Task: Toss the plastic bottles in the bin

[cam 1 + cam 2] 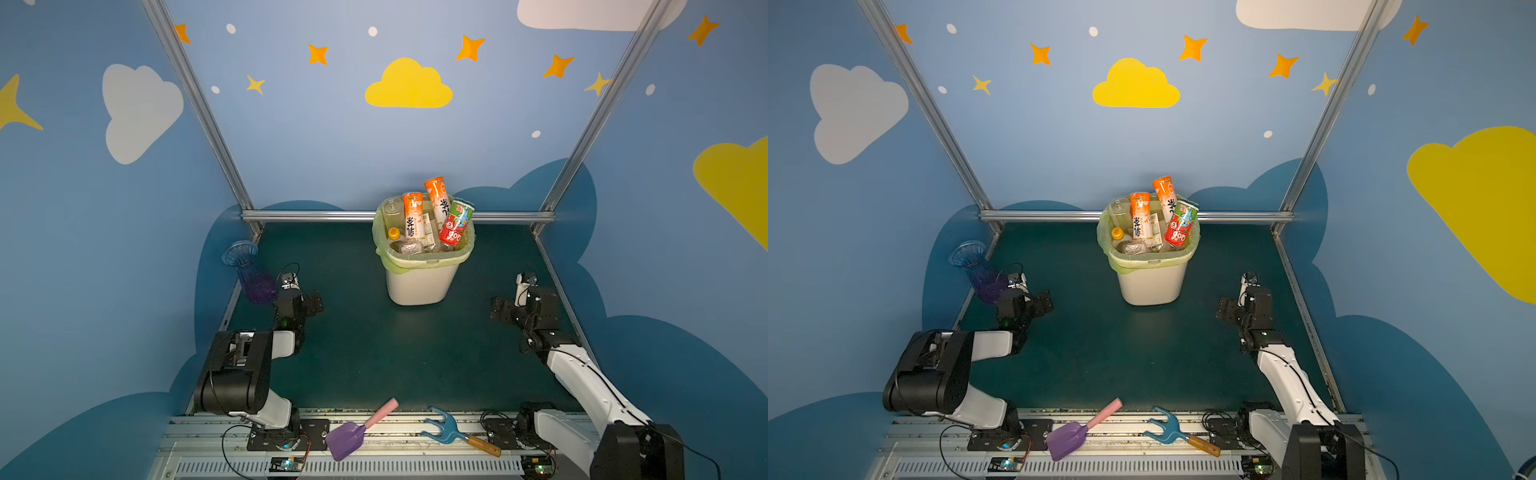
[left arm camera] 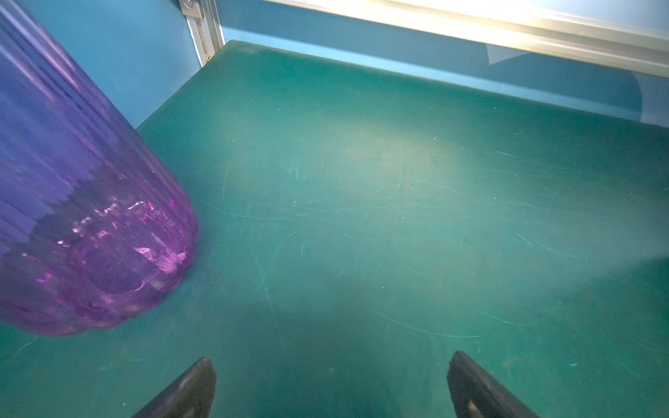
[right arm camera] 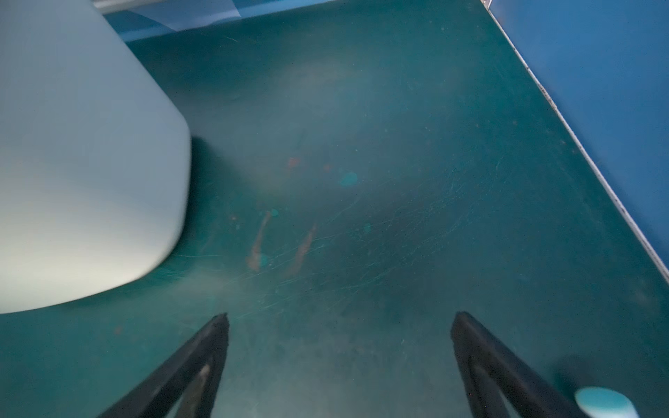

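The cream-white bin (image 1: 419,286) (image 1: 1152,289) stands at the back middle of the green table, lined with a pale yellow-green bag. Several plastic bottles fill it above the rim: two orange-labelled ones (image 1: 412,214) (image 1: 1139,214) and a red-labelled one (image 1: 455,226) (image 1: 1180,228) stick up. A bottle lies on the table at the right, mostly hidden under my right arm. My left gripper (image 2: 331,360) (image 1: 300,301) hangs low at the left, open and empty. My right gripper (image 3: 341,315) (image 1: 523,306) is low at the right, open and empty, and the bin's wall (image 3: 72,163) shows beside it.
A ribbed blue-purple vase (image 1: 249,270) (image 2: 83,217) stands close beside the left gripper at the table's left edge. A purple shovel (image 1: 353,432) and a blue fork (image 1: 444,428) lie on the front rail. Blue walls and aluminium posts enclose the table.
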You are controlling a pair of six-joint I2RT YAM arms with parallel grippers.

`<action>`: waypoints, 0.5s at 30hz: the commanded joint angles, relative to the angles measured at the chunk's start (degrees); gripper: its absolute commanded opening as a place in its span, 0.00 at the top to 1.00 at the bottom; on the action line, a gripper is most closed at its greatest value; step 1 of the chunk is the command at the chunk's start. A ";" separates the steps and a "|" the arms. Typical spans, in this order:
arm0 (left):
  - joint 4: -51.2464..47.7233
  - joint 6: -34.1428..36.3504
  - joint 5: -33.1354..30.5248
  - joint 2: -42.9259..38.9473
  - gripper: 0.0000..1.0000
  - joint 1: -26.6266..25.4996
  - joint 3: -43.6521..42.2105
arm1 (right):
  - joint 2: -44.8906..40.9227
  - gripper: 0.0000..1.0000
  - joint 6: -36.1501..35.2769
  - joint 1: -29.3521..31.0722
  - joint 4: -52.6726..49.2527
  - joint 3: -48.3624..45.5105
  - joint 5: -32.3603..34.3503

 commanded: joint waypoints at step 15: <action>0.62 0.74 0.42 -0.95 0.00 -0.05 0.66 | 18.79 0.03 -7.76 -1.07 48.92 -11.41 -0.93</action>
